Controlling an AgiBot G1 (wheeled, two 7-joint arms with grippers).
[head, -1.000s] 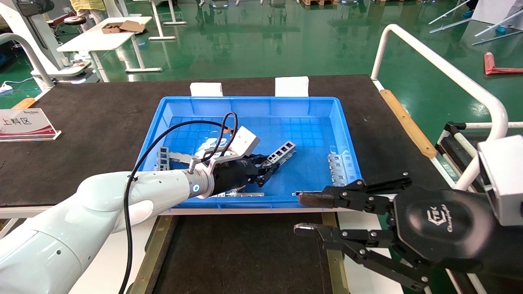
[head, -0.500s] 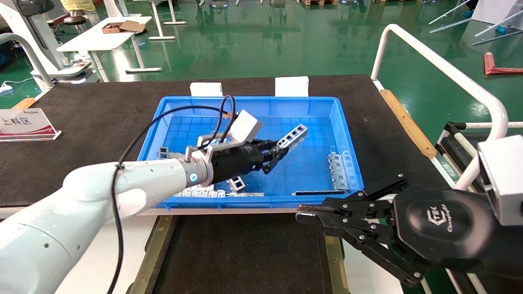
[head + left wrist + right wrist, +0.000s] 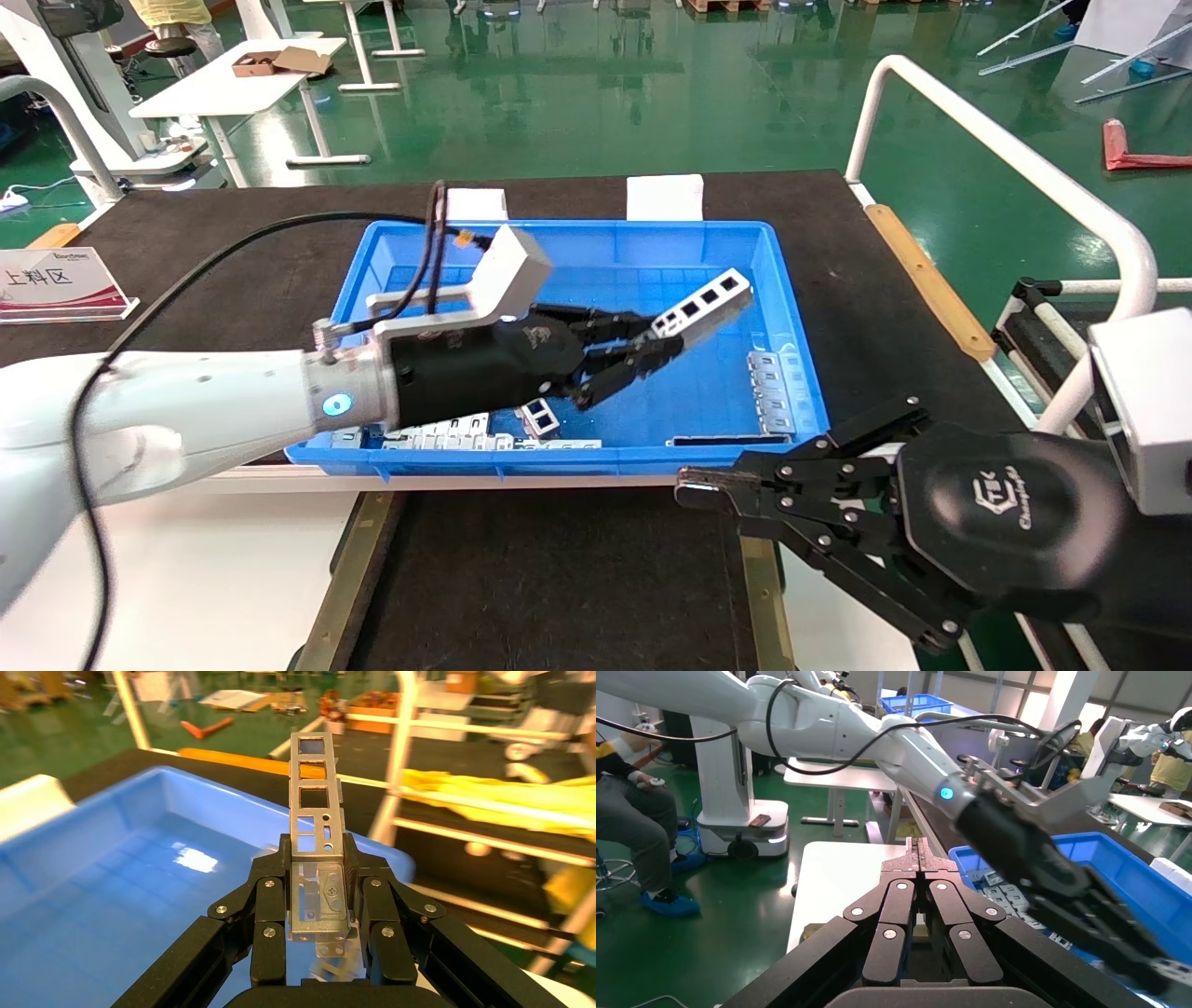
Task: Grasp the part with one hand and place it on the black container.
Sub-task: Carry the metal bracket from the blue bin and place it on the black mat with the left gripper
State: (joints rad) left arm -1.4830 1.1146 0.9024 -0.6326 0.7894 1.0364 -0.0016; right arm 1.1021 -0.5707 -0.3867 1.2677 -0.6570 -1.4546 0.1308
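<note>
My left gripper (image 3: 656, 347) is shut on the part (image 3: 703, 304), a slim silver-grey bracket bar with a row of rectangular windows, and holds it tilted in the air above the blue bin (image 3: 792, 308). In the left wrist view the part (image 3: 318, 811) sticks out from between the closed jaws of the gripper (image 3: 318, 881). The black container (image 3: 559, 578), a flat black tray with olive-brass rails, lies in front of the bin. My right gripper (image 3: 694, 485) is shut and empty, over the container's right rail; it also shows shut in the right wrist view (image 3: 919, 855).
More grey metal pieces lie in the bin at its front edge (image 3: 466, 433) and right side (image 3: 771, 391). Two white foam blocks (image 3: 663, 198) stand behind the bin. A sign (image 3: 56, 284) stands at the far left. A white railing (image 3: 1006, 158) runs along the right.
My left gripper has lifted the part out of the bin, up and to the right. My right gripper has closed from open and stays in place.
</note>
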